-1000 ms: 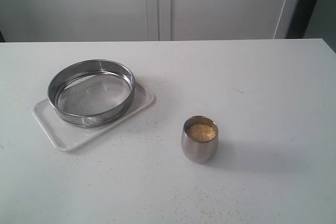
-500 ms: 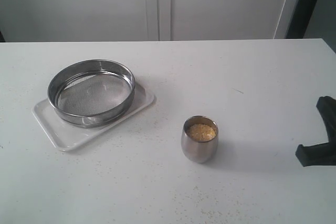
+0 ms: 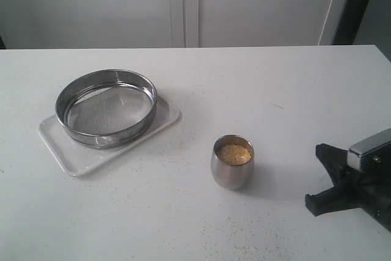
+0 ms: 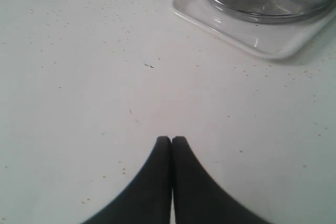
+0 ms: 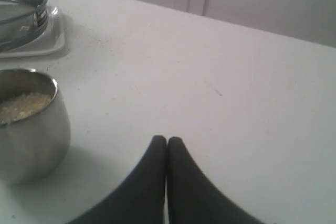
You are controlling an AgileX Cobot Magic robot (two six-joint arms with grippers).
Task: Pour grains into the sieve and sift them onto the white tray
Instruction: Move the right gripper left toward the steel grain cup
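Bare white tabletop [image 3: 287, 84] lies open between the small rounded steel cup [image 3: 232, 172] at centre and the wide round steel sieve [image 3: 107, 107], which sits on the flat white rectangular tray [image 3: 67, 157] at left. A clear gap separates the cup from the black right gripper [image 5: 167, 140], fingertips pressed together, at the right edge.

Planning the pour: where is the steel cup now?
In the exterior view the steel cup stands upright right of centre on the table, apart from the white tray to its left.
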